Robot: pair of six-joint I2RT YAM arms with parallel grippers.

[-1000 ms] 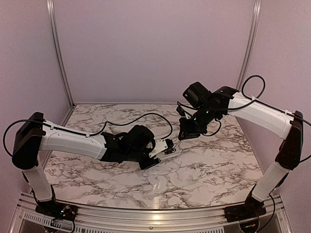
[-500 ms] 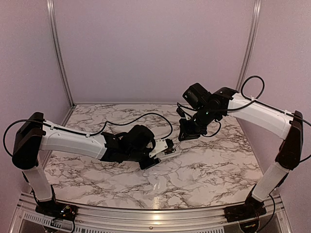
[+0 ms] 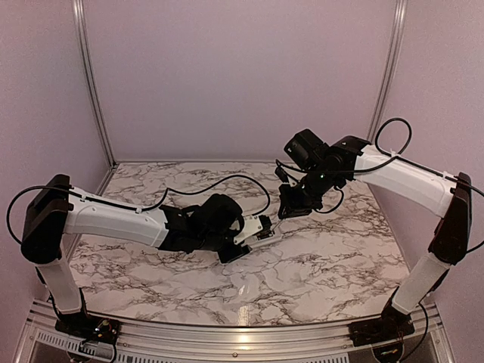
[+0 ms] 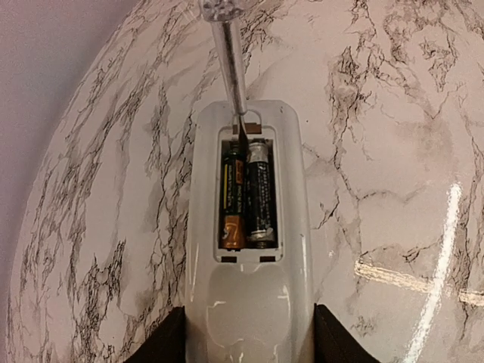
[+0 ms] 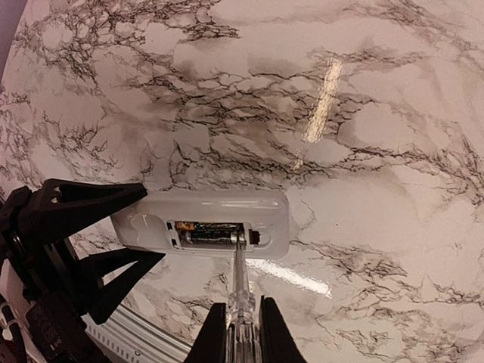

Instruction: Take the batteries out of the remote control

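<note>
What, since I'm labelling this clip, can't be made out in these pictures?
- Left wrist view: print on the batteries is blurred; the tool handle is cut off by the top edge.
- Top view: batteries too small; the left hand covers most of the remote.
- Right wrist view: the right hand covers much of the tool's handle.

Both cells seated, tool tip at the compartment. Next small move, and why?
Probably tilt the tool to lever one battery end up. Both batteries lie in the remote control, which the left fingers clamp. The right fingers hold the tool with its tip at the far end of the open compartment.
</note>
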